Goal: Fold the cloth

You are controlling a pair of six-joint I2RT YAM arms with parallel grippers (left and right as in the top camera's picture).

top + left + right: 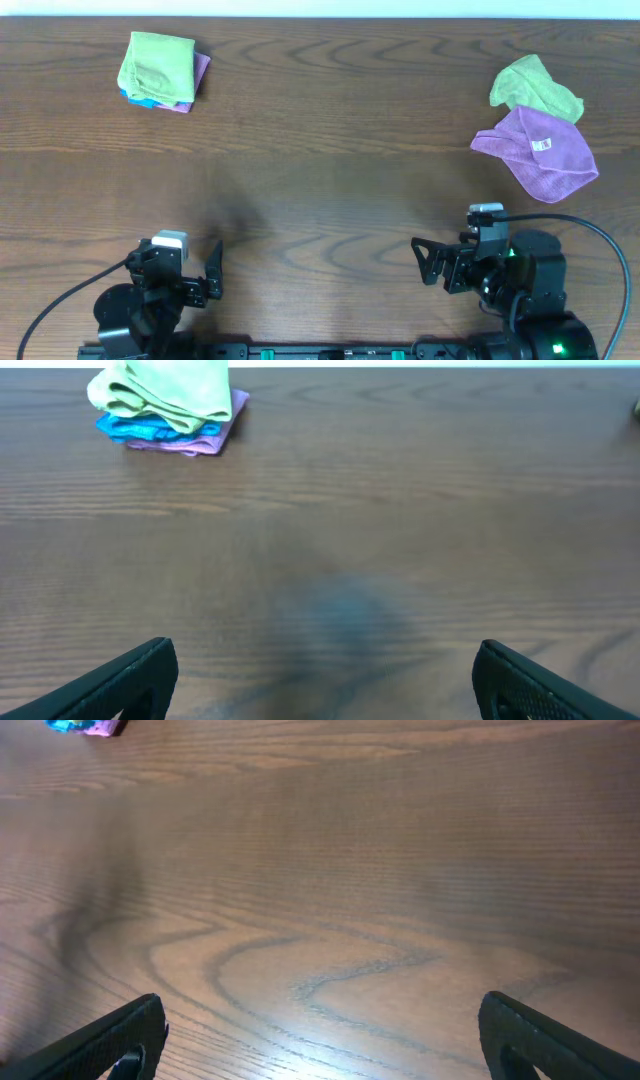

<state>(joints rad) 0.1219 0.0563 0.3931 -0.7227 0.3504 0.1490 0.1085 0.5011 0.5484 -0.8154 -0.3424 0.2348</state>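
Note:
The cloth (pixel 535 85), lime-green, lies crumpled at the far right of the table, touching a purple cloth with a white tag (pixel 538 152). My left gripper (pixel 205 275) is open and empty at the near left, far from it; its view (pixel 325 680) shows only bare wood between the fingers. My right gripper (pixel 432 265) is open and empty at the near right, in front of the cloths; its view (pixel 325 1035) shows bare wood too.
A second green cloth (pixel 157 66) lies folded on top of a blue and a purple cloth at the far left, also in the left wrist view (pixel 170 395). The wooden table (pixel 330 170) lies between the two piles.

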